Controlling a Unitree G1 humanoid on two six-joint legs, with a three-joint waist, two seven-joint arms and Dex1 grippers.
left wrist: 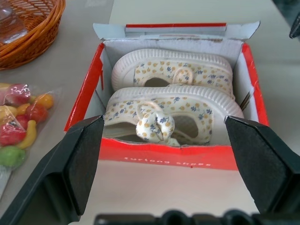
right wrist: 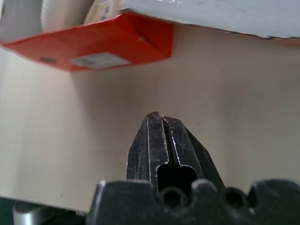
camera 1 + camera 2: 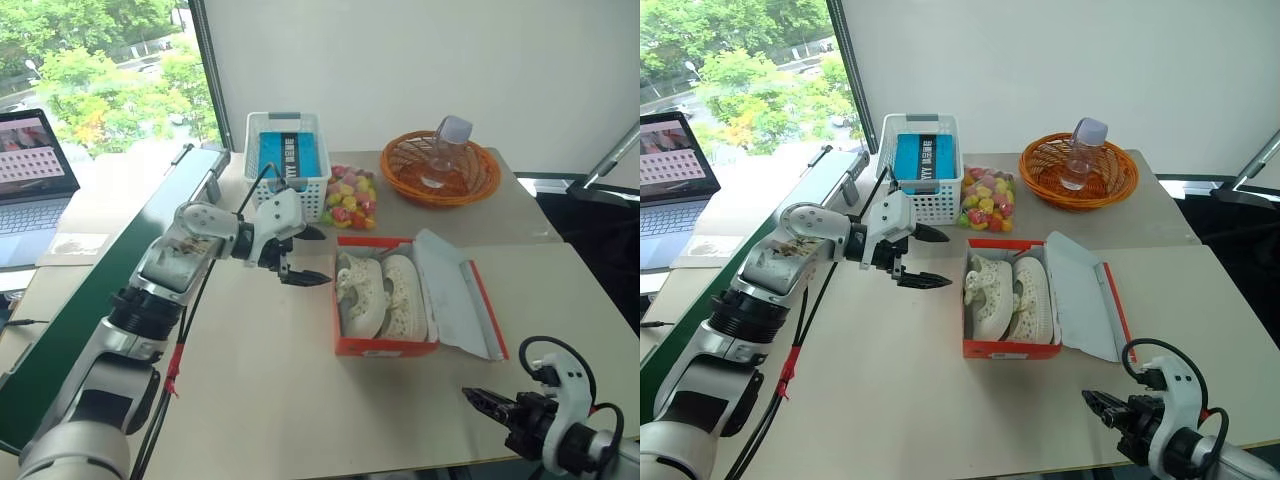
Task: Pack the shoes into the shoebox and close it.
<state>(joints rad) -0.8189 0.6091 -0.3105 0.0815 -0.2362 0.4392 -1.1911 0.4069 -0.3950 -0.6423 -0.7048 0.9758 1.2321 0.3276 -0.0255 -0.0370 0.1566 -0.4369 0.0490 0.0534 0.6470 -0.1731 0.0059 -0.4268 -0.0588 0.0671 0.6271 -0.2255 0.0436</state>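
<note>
The orange-red shoebox [image 3: 384, 347] stands open in the middle of the table. Both cream-white shoes [image 1: 171, 70] lie side by side inside it. Its lid [image 3: 455, 295] hangs open to the right, white inside up. My left gripper [image 3: 322, 257] hovers just left of the box, pointing at it, open with nothing between its fingers [image 1: 75, 168]. My right gripper [image 3: 470, 396] is low at the table's near right edge, shut and empty, its tips [image 2: 159, 118] aimed toward the box's near corner [image 2: 98, 42].
Behind the box lie a bag of colourful toy fruit and a white mesh basket [image 3: 287, 160] holding a blue pack. A wicker basket [image 3: 440, 170] with a clear bottle sits at the back right. A laptop [image 3: 30, 170] stands far left.
</note>
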